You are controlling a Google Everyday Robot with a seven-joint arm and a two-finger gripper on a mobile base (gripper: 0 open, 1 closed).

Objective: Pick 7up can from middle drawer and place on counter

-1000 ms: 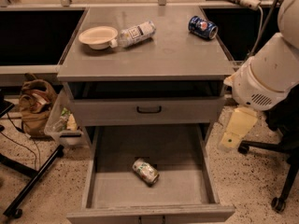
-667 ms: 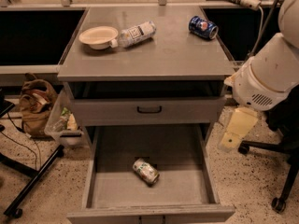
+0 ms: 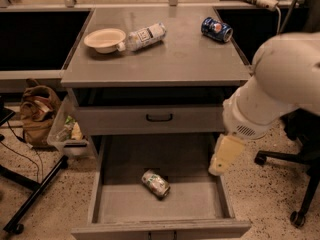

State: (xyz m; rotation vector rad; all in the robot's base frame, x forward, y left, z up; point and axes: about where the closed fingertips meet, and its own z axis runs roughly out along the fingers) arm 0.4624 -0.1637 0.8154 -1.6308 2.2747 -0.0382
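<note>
The 7up can (image 3: 155, 183) is white and green and lies on its side on the grey floor of the open middle drawer (image 3: 200, 204), near its centre. My gripper (image 3: 225, 155) hangs at the end of the white arm, over the drawer's right wall. It is right of the can, above it and clear of it. The counter (image 3: 185, 54) is the grey cabinet top above.
On the counter lie a white bowl (image 3: 105, 39), a clear plastic bottle (image 3: 142, 36) and a blue soda can (image 3: 216, 29). A shallower drawer with a black handle (image 3: 159, 117) sits above the open one. A brown bag (image 3: 37, 111) and a bin are left, a chair base (image 3: 295, 184) right.
My gripper has moved left and slightly down, from beside the cabinet to over the drawer's right wall. The can has not moved.
</note>
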